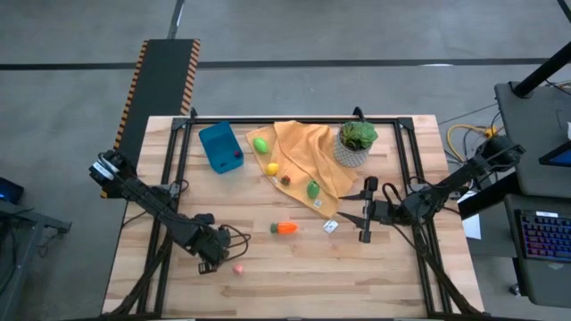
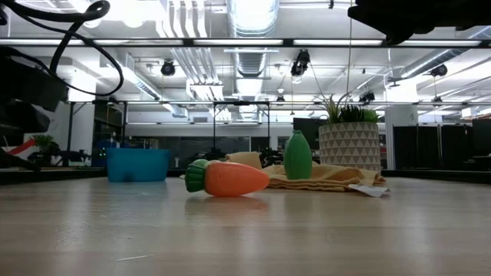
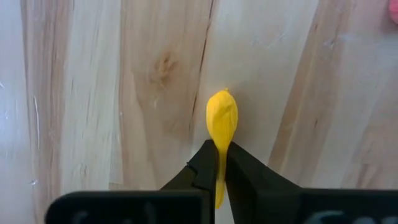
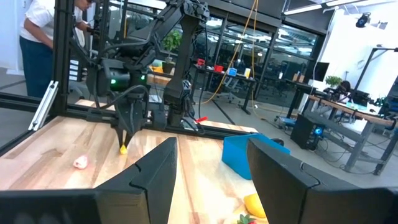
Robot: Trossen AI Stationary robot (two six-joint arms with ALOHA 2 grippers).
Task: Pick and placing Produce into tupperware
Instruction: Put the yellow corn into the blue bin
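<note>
The left gripper (image 3: 219, 171) is clamped on a small yellow piece (image 3: 221, 121), down at the table (image 1: 294, 267), well away from the blue tub (image 1: 220, 146). The right gripper (image 1: 364, 214) hangs beside the cloth (image 1: 303, 152), fingers apart.

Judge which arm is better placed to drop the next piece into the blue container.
Left: the left gripper is already shut on a yellow piece, nearer the blue container. The right gripper is open, holding nothing.

Left gripper (image 3: 219, 171) jaws clamped; right gripper (image 4: 211, 174) jaws spread.
</note>
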